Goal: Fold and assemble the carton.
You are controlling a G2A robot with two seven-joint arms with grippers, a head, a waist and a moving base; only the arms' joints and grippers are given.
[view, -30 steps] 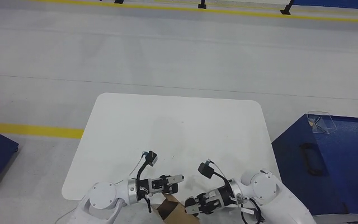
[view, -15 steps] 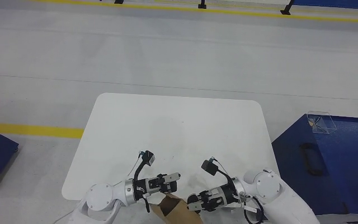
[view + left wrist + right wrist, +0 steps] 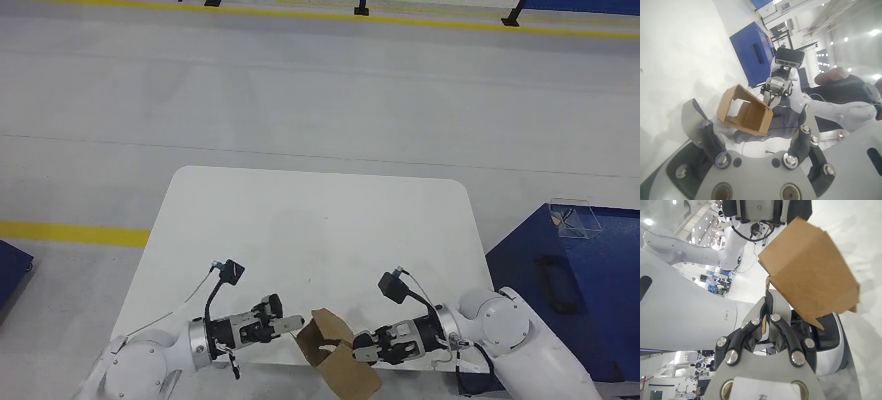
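Brown corrugated cardboard carton (image 3: 338, 350), half-erected into an open-ended sleeve, hangs at the near edge of the white round-cornered desk (image 3: 300, 220). It is pinched by one thin corner flap in the right jaws, which are clenched on it from the carton's right side. That grip seemingly holds the box lifted, with its open mouth turned toward the left arm. The left jaws stand released and spread wide just to the carton's left, apart from it, probably placed to press a loose flap inward. Beyond the carton a broad stretch of desk top runs to the far edge, room enough to set it down and work. Farther off to the carton's right stands a blue cabinet (image 3: 560, 290), well apart.
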